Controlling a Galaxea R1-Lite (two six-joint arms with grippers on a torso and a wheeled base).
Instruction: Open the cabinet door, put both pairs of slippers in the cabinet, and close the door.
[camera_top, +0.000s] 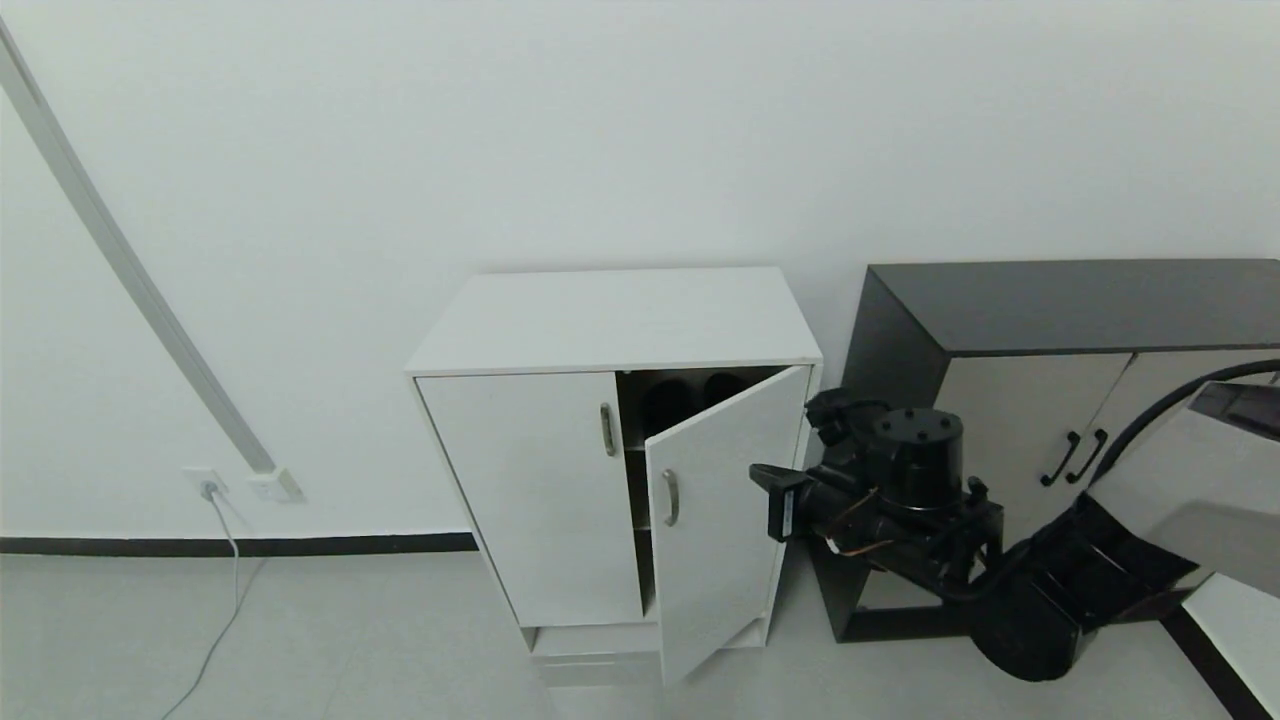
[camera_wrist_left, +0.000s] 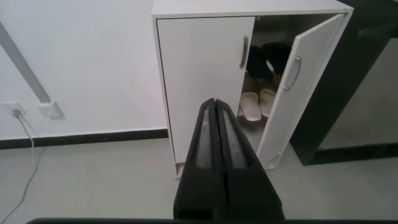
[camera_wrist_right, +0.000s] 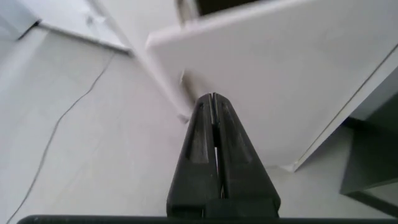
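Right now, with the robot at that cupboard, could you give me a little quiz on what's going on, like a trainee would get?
1. True or false: both pairs of slippers already lie inside the white wooden two-door cabinet.
2. Which of its doors stand ajar? A. both; B. only the one nearer the dark grey sideboard; C. neither.
3. Fill in: the black slippers lie on the shelf ___ the cream slippers.
Key: 1 true; 2 B; 3 above.

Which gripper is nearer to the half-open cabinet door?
Right. The right gripper sits close to the door, at its outer face; the left gripper is farther back, facing the cabinet.
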